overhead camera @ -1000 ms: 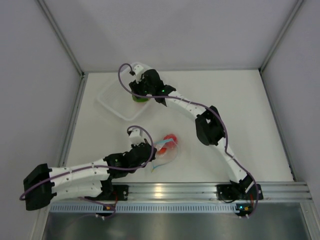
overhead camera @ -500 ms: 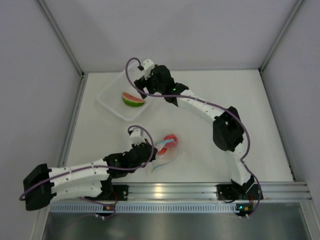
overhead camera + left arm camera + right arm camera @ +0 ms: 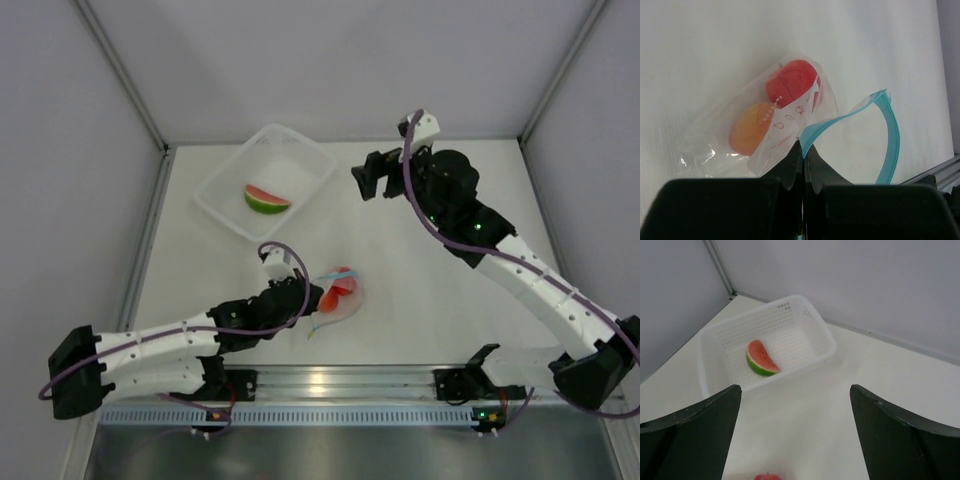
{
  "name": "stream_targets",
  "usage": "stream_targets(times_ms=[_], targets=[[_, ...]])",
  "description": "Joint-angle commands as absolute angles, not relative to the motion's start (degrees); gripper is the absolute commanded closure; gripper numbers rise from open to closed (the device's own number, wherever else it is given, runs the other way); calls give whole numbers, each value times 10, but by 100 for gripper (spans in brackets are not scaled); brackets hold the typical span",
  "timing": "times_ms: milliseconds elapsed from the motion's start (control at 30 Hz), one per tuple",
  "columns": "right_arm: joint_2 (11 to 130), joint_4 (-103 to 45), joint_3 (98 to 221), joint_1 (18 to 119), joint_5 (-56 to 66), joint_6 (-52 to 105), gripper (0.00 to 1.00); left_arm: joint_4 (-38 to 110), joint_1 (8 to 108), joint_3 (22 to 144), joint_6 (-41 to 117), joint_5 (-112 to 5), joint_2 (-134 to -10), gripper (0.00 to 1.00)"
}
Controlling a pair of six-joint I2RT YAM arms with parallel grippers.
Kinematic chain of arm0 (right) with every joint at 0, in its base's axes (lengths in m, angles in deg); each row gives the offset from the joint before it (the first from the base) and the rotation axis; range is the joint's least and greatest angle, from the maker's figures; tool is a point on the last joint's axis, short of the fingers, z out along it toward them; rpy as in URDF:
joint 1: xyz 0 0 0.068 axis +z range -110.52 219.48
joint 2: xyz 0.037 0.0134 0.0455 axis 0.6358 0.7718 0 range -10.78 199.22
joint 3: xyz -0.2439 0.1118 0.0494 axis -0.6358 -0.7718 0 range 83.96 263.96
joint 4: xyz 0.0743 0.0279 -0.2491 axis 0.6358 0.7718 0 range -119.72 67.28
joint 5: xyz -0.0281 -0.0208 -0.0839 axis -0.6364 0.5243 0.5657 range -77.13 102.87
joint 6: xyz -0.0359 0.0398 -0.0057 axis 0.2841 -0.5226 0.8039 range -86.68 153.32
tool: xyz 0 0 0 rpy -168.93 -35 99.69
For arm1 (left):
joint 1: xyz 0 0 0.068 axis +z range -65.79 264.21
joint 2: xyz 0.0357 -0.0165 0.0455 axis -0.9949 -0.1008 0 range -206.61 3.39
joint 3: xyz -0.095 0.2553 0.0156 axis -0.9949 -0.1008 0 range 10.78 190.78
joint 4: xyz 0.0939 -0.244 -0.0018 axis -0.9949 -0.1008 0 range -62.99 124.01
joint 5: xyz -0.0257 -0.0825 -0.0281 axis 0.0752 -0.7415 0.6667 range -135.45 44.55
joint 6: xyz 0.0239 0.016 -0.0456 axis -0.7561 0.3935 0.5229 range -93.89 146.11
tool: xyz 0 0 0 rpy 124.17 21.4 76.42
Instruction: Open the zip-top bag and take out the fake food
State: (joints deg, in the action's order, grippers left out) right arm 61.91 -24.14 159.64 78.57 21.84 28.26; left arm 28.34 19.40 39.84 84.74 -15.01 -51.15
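Zip-top bag (image 3: pixel 338 296), small, clear and crinkly, lies on the white table (image 3: pixel 480 320) at about 6 o'clock from its centre, close to the near metal rail. In the left wrist view the bag (image 3: pixel 785 125) carries faint red print. Its light blue zip strip stands parted in a loop toward 3 o'clock, so the mouth gapes.

The left gripper (image 3: pixel 803 155) has its jaws pressed together on the bag's lip, right where the blue strip begins. In the top view it (image 3: pixel 303 303) sits at 9 o'clock of the bag.

Count: one bag, one white mesh basket (image 3: pixel 225 205) and three toys. A round red ball (image 3: pixel 792 82) and an orange fruit (image 3: pixel 754 127) touch each other inside the bag. One watermelon wedge (image 3: pixel 266 199) lies alone in the basket.

The right gripper (image 3: pixel 368 180) hangs above the table at about 12 o'clock, jaws wide apart with nothing between them. Its camera looks at the basket (image 3: pixel 810 302) and wedge (image 3: pixel 761 359).

The basket sits at 10 o'clock, close to the left wall and back corner. Bare tabletop separates basket and bag, and more stretches toward 3 o'clock.
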Motion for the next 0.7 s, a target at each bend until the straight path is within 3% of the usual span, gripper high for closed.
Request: stream_targets(times_ms=[0, 233, 333, 500, 667], targets=[[560, -145, 1547, 784, 158, 237, 11, 313, 195, 435, 850, -145, -523, 100], [466, -75, 1466, 792, 71, 160, 32, 314, 195, 465, 846, -149, -544, 100], [446, -55, 1442, 805, 70, 143, 35, 312, 195, 477, 839, -148, -554, 100], [431, -38, 1413, 865, 122, 106, 42, 313, 195, 491, 839, -148, -566, 100], [456, -43, 1408, 1011, 249, 66, 44, 313, 195, 504, 834, -152, -577, 100]])
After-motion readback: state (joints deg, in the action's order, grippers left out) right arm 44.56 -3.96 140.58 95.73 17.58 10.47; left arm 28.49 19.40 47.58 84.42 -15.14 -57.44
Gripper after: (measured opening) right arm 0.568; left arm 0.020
